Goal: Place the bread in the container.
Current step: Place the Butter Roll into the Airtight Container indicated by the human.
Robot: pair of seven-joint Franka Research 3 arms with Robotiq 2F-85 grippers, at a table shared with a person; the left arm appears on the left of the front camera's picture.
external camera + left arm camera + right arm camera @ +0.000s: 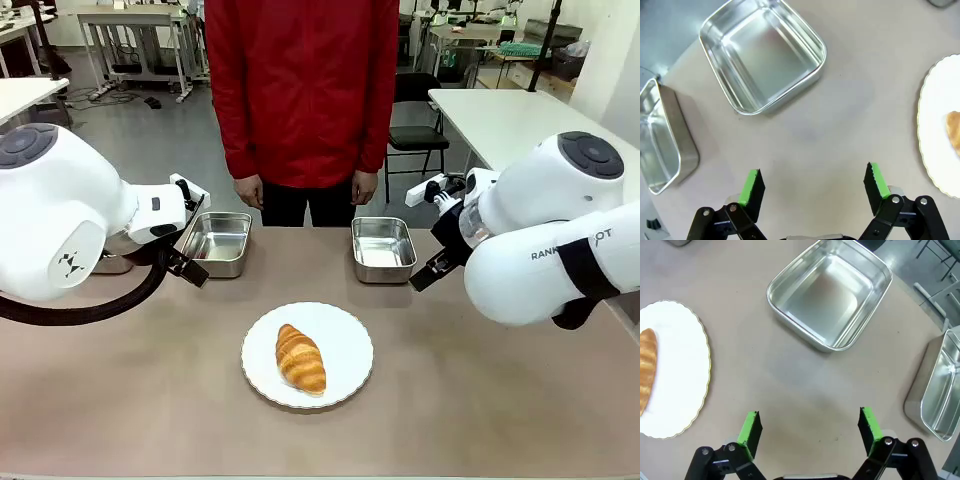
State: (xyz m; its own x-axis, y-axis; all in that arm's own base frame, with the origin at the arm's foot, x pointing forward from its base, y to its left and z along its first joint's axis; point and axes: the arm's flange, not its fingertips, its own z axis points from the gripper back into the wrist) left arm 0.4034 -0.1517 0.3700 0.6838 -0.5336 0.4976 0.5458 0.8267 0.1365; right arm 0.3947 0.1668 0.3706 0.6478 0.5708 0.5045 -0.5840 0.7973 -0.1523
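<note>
Bread, a golden-brown ridged croissant (300, 358), is lying on a round white scallop-edged plate (350, 340) on the grey-brown table (500, 400), near my side. By my judgement nothing of the task is done yet. My left jaws are standing wide open and gripping nothing, hovering over bare table near a shiny rectangular stainless-steel pan (217, 243). My right jaws are gaping just as wide and empty near a matching second pan (383, 249). Both pans are sitting empty, well apart from the plate, and I cannot tell which one is meant. I am facing the whole job: reaching the croissant, closing on it, carrying it over and releasing it inside a pan.
</note>
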